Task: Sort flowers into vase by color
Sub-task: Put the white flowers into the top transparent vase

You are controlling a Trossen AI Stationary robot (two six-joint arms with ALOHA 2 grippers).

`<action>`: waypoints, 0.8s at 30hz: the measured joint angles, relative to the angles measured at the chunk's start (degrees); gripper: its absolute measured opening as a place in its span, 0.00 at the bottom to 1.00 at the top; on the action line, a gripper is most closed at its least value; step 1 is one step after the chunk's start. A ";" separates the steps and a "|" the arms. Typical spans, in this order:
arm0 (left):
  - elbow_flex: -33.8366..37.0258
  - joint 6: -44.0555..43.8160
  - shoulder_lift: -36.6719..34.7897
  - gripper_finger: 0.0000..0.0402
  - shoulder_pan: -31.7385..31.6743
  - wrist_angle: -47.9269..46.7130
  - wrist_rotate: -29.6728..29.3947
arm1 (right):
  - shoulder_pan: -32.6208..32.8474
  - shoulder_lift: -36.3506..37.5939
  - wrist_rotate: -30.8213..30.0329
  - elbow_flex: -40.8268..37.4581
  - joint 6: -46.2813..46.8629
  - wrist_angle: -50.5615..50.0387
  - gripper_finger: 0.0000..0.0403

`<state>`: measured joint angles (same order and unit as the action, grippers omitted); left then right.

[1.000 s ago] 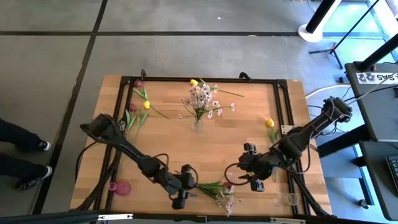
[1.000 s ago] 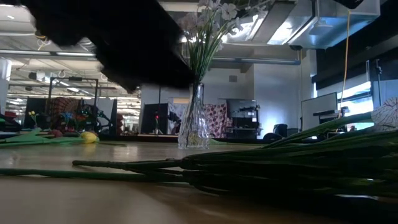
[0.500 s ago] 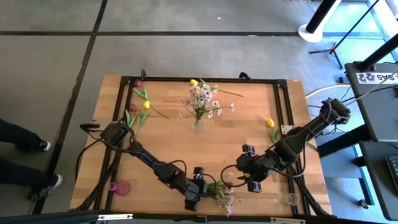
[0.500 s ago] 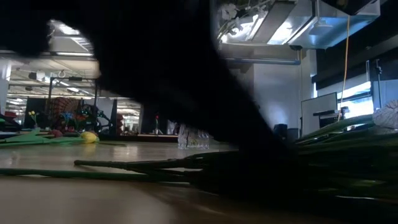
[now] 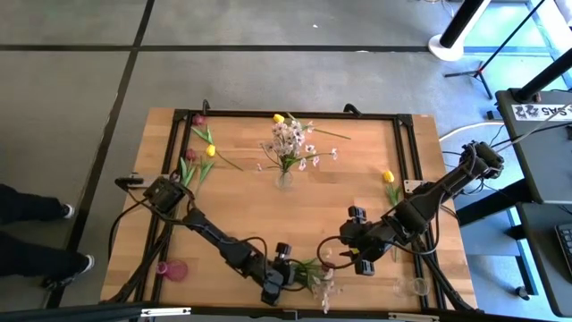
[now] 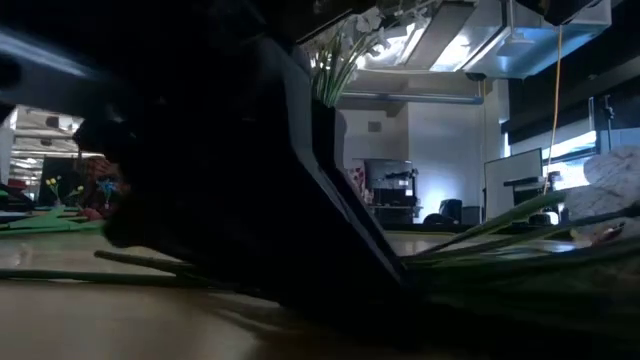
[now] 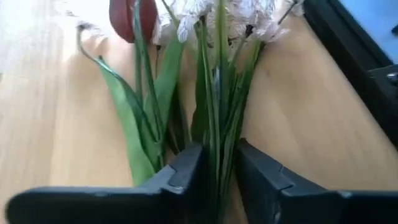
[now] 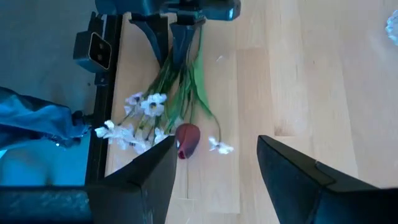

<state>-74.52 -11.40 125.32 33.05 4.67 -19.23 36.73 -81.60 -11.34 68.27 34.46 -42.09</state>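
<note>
A bunch of flowers lies near the table's front edge: a spray of white-pink blossoms and a dark red tulip bud, their green stems pointing to the table's left. My left gripper is low at the stems and shut on them. My right gripper hangs open and empty just right of the bunch, above the red bud. A glass vase with white-pink sprays stands at the middle back. My left gripper pinches several green stems of the spray between its two fingers, below the flower heads. The fingers come low from the table's left and lie along the stems. The bunch lies on the table, blossoms toward the right.
Red and yellow tulips lie at the back left. One yellow tulip lies at the back edge, another at the right. A pink vase stands front left, a clear one front right. A black frame borders the table.
My left gripper has come down and a little to the right, at the front, to the stems of the bunch, and now has the stems between its fingers. The bunch has stayed where it was. My right gripper has kept still.
</note>
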 joint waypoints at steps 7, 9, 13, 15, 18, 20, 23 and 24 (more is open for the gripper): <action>-2.28 -2.87 -3.23 0.03 1.10 -6.95 -8.94 | 0.00 0.08 -0.08 0.20 0.02 -0.08 0.55; -4.48 -4.66 -6.57 0.02 1.57 -9.84 -9.28 | 0.00 0.10 -0.08 1.30 0.00 -0.97 0.55; -6.22 -7.73 -14.66 0.01 2.75 -13.18 -12.22 | 0.00 0.15 -0.93 5.30 -1.01 -4.64 0.55; -6.10 -9.65 -19.52 0.01 3.33 -13.69 -15.80 | 0.00 0.22 -2.35 7.54 -2.23 -6.09 0.55; -6.17 -13.35 -27.62 0.01 4.51 -15.83 -21.91 | 0.00 0.26 -4.26 11.22 -4.72 -7.90 0.55; -6.27 -14.90 -32.12 0.01 5.94 -17.10 -25.89 | 0.00 0.26 -5.94 13.24 -6.56 -7.91 0.55; -6.21 -15.34 -37.33 0.01 8.70 -17.49 -32.96 | 0.00 0.33 -9.28 14.49 -9.46 -4.73 0.55; -6.21 -15.37 -38.77 0.01 9.71 -17.32 -36.13 | 0.00 0.33 -10.34 14.49 -10.59 -2.62 0.55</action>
<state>-80.73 -26.76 86.55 42.76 -12.66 -55.36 36.73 -81.28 -21.68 82.76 23.87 -44.70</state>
